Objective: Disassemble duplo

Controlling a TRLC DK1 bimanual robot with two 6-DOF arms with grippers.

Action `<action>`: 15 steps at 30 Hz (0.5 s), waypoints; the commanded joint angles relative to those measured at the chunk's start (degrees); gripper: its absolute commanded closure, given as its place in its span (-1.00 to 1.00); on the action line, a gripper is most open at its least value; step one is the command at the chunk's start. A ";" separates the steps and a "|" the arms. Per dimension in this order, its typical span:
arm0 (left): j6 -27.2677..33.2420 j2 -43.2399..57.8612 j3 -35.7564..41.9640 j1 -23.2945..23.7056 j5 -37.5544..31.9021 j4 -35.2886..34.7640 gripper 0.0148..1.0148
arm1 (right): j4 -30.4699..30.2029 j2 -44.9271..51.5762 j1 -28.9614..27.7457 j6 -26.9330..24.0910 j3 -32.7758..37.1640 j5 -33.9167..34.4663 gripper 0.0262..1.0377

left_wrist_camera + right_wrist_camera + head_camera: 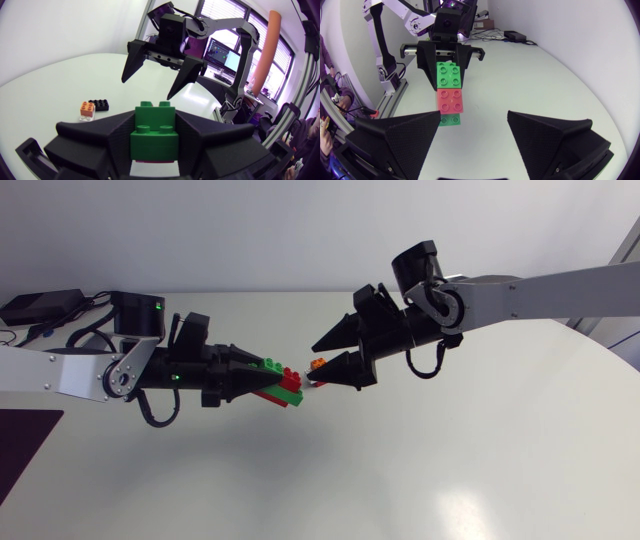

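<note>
My left gripper (258,376) is shut on a Duplo stack (284,385) of a green, a red and a green brick, held in the air above the table. In the right wrist view the stack (450,99) juts out of the left gripper (448,64) toward my right gripper (475,142). The right gripper (320,364) stands open just ahead of the stack's free end, with nothing between its fingers. The left wrist view has the top green brick (154,135) between its own fingers and the right gripper (148,88) facing it.
A small orange brick (87,109) on top of a white one and a black brick (100,104) lie side by side on the white table (450,460), under the two grippers. The orange brick (318,363) shows between the right fingers in the head view.
</note>
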 commanded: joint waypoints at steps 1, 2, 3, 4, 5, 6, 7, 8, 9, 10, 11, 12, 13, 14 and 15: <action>-1.25 -1.37 -0.26 -0.62 1.14 0.64 0.93 | 0.57 -0.35 0.94 -1.29 -1.61 -0.34 -0.84; -1.25 -1.46 -0.34 -0.62 1.14 0.64 0.93 | 0.57 -0.26 1.11 -1.29 -1.61 -0.26 -0.84; -1.25 -1.55 -0.43 -0.71 1.14 0.64 0.93 | 0.66 -0.26 1.20 -1.29 -1.70 -0.17 -0.84; -1.25 -1.63 -0.43 -0.88 1.14 0.64 0.93 | 0.66 -0.26 1.20 -1.29 -1.61 0.01 -0.84; -1.25 -1.72 -0.52 -0.97 1.14 0.55 0.93 | 0.66 -0.26 1.29 -1.20 -1.61 0.18 -0.84; -1.16 -1.81 -0.52 -1.06 1.14 0.55 0.93 | 0.75 -0.26 1.29 -1.20 -1.61 0.27 -0.84; -1.16 -1.81 -0.61 -1.23 1.14 0.55 0.94 | 0.75 -0.17 1.20 -1.20 -1.52 0.27 -0.84; -1.07 -1.81 -0.69 -1.41 1.14 0.55 0.93 | 0.75 -0.09 1.20 -1.20 -1.43 0.27 -0.84; -0.99 -1.81 -0.69 -1.50 1.14 0.55 0.94 | 0.75 0.00 1.20 -1.03 -1.43 0.27 -0.84; -0.99 -1.81 -0.78 -1.67 1.14 0.55 0.93 | 0.75 0.00 1.29 -1.03 -1.43 0.27 -0.84; -0.99 -1.81 -0.87 -1.76 1.14 0.55 0.93 | 0.75 0.00 1.29 -1.03 -1.43 0.27 -0.84; -0.90 -1.81 -0.96 -1.94 1.14 0.46 0.93 | 0.75 0.00 1.38 -0.94 -1.43 0.27 -0.84; -0.90 -1.81 -1.05 -2.11 1.14 0.46 0.93 | 0.75 0.09 1.46 -0.94 -1.52 0.27 -0.84; -0.90 -1.90 -1.13 -2.20 1.14 0.46 0.93 | 0.75 0.09 1.55 -0.85 -1.52 0.27 -0.84; -0.90 -1.90 -1.13 -2.38 1.14 0.46 0.94 | 0.75 0.18 1.73 -0.94 -1.52 0.27 -0.84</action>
